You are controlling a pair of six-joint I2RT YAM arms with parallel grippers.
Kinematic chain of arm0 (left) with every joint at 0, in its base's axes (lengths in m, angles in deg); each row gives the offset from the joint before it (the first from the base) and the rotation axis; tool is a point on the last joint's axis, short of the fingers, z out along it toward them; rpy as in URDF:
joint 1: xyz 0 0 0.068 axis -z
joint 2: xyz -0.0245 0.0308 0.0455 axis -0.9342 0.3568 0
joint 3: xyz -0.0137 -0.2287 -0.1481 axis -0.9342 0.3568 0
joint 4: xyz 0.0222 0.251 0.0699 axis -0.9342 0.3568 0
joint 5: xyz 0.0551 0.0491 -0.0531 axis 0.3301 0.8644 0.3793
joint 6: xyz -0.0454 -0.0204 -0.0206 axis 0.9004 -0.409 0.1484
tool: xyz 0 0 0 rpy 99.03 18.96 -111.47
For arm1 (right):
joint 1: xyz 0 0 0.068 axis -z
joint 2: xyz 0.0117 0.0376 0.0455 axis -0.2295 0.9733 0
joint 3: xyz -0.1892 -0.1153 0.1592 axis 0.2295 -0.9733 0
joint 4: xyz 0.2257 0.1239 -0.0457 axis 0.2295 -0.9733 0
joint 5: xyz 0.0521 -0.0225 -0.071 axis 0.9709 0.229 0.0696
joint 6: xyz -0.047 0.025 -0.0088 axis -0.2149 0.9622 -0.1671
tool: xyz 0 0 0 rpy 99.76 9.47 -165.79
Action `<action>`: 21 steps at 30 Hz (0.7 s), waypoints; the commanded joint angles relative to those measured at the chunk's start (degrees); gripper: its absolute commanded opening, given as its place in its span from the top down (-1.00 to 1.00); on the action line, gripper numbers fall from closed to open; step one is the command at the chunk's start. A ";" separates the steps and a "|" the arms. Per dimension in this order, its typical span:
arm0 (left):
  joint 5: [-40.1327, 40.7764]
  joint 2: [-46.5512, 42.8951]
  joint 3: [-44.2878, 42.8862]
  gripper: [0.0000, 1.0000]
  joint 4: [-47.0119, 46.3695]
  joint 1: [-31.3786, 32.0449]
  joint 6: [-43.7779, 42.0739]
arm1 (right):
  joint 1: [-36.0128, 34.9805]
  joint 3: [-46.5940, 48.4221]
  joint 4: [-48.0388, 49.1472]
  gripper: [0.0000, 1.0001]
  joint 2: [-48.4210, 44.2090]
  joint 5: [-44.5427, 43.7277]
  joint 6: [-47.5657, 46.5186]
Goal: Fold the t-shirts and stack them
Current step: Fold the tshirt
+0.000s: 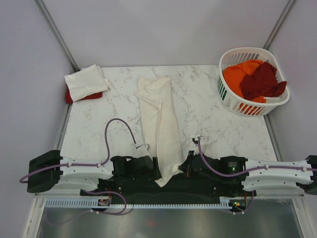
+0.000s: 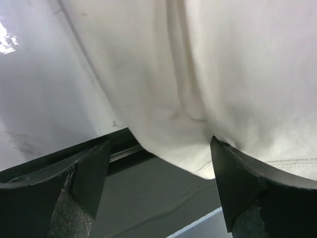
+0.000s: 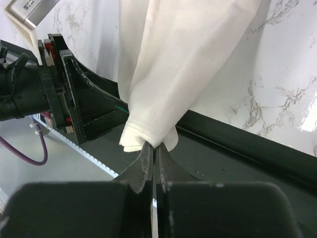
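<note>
Right gripper point(image 3: 154, 148) pinches the cream-white t-shirt point(image 1: 161, 114) by its hem, a long strip overhanging the table point(image 1: 223, 124), left gripper point(image 2: 158, 163) spread beside it; mid-fold, I'd say, and the left probably needs its own grip next.

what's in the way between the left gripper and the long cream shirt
Nothing visible. The near end of the long cream shirt hangs right in front of the left gripper, whose jaws stand open, and brushes one finger. The right gripper is shut on its hem.
</note>
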 commanded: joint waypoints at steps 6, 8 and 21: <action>3.81 7.98 0.66 -0.21 -12.39 0.43 0.98 | 0.04 0.90 -0.88 1.00 0.47 -1.92 0.79; 4.07 9.21 0.31 0.23 -12.92 0.43 0.98 | 0.04 1.08 -0.88 1.00 1.26 -1.92 0.70; 1.61 -4.21 -7.75 0.95 5.25 0.43 0.99 | 0.04 5.55 -4.65 1.00 3.55 -5.17 -2.54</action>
